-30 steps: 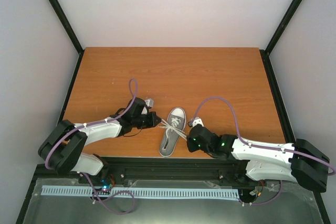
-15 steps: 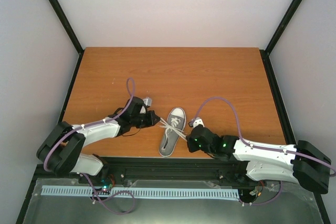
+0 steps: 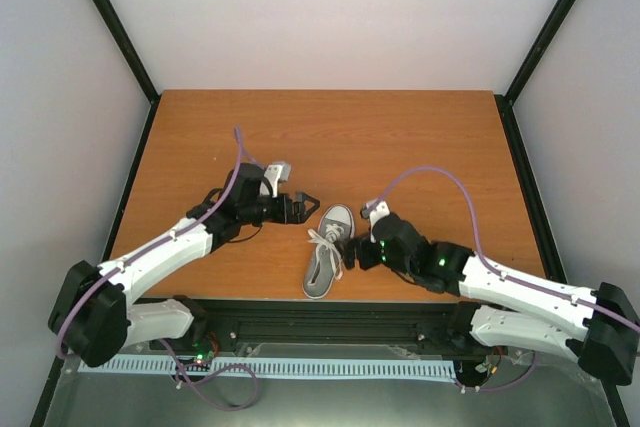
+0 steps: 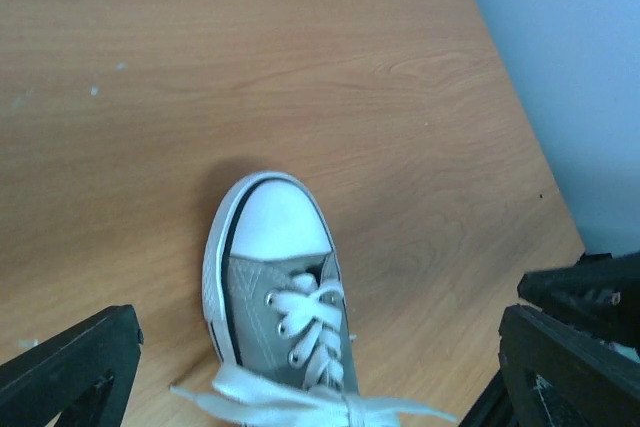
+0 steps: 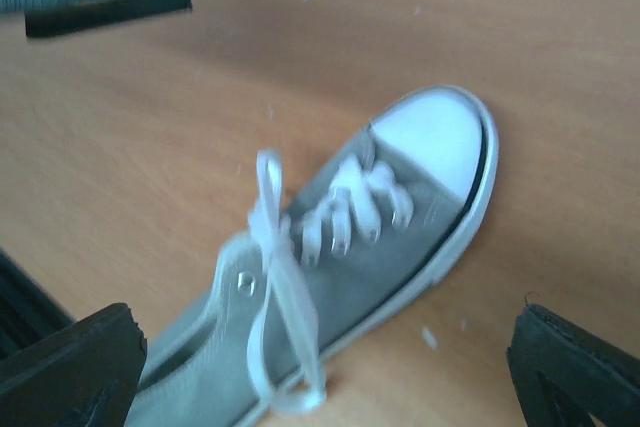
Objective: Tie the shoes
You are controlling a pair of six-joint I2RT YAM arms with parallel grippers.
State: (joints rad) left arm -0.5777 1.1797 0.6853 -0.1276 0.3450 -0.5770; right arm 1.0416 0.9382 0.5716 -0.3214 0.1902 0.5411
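The grey sneaker point(image 3: 327, 257) lies on the wooden table point(image 3: 420, 137) near its front edge, between the two arms, its white toe cap point(image 3: 341, 215) pointing away from the bases; it has not shifted over the last second. Its white laces point(image 3: 324, 239) have changed: a second ago they were drawn out taut to both sides, and now they lie slack and gathered across the tongue, with a loop and a long strand trailing over the side in the blurred right wrist view. The left gripper point(image 3: 308, 201) has pulled back from the lace to a spot just left of the toe, its fingers point(image 4: 70, 362) spread wide with nothing held. The right gripper point(image 3: 347, 255) has risen beside the shoe's right side, its jaws likewise parted and empty, the sneaker showing between them
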